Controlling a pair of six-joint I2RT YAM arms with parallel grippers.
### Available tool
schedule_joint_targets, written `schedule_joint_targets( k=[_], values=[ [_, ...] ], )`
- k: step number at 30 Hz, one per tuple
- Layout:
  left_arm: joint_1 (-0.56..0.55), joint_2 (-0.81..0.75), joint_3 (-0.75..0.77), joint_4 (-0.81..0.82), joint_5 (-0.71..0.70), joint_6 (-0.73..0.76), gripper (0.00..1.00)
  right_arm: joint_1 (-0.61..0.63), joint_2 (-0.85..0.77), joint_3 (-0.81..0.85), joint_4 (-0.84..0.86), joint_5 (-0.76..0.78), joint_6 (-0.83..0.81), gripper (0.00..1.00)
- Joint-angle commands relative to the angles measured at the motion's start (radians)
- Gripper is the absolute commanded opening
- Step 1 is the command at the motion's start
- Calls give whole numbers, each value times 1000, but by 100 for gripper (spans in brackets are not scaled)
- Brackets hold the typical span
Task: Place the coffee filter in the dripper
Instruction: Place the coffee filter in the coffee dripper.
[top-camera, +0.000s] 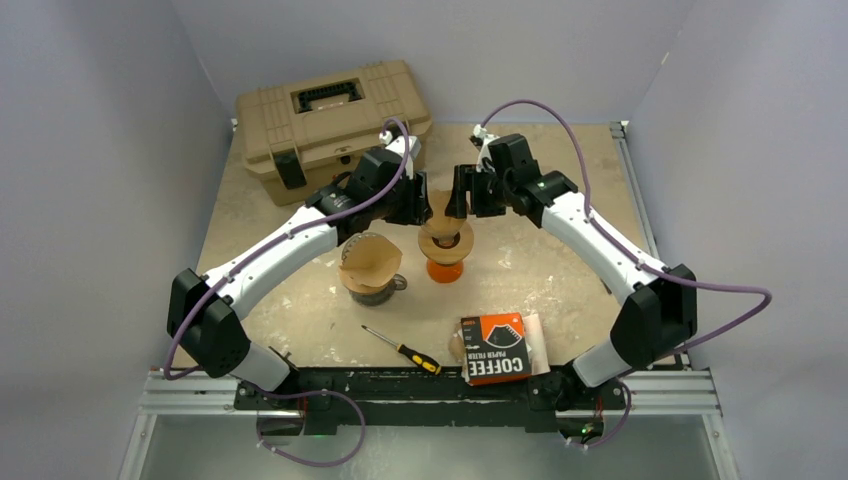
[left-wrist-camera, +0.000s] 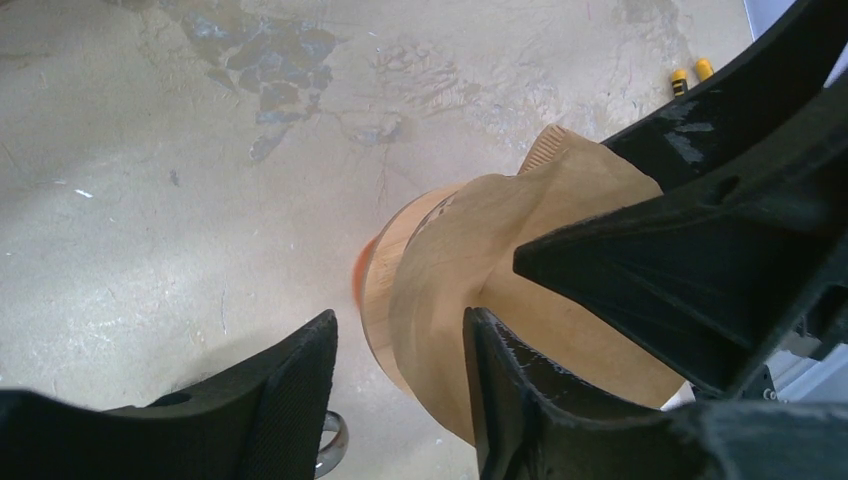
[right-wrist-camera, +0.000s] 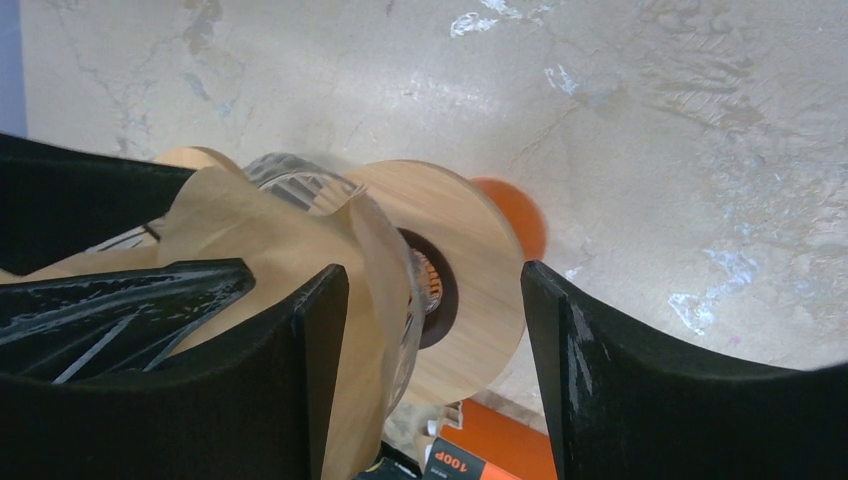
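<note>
Left gripper (left-wrist-camera: 400, 320): jaws parted with a clear gap, nothing pinched. The edge of the brown paper coffee filter (left-wrist-camera: 480, 260) runs right up beside one finger. Right gripper (right-wrist-camera: 432, 272) is spread wider, also clamping nothing, and the filter lies against the outer side of one of its fingers.

The two grippers sit nose to nose over the glass dripper with the round wooden collar (top-camera: 445, 243), so there's hardly any room between them. The filter sits crumpled in the dripper's mouth, poking up above the collar. Both arms reach forward and bend inward, grippers angled down.

Further out, a dark mug (top-camera: 375, 290) with another filter sits just left of the dripper. A tan plastic toolbox (top-camera: 330, 115) is close behind the left arm. The scuffed table (top-camera: 520, 270) is open to the right of the dripper. A yellow-handled screwdriver (top-camera: 402, 350) and an orange-and-black filter box (top-camera: 495, 348) lie near the arm bases.
</note>
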Motion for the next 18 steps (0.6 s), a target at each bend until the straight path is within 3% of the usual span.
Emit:
schedule_joint_targets(
  k=[1, 11, 18],
  values=[
    [8, 2, -18, 40, 4, 11, 46, -1, 18, 27, 30, 29, -24, 67],
    [7, 13, -31, 59, 36, 10, 27, 1, 54, 20, 35, 28, -25, 65],
    [8, 17, -38, 62, 38, 11, 22, 13, 69, 17, 41, 31, -24, 61]
  ],
)
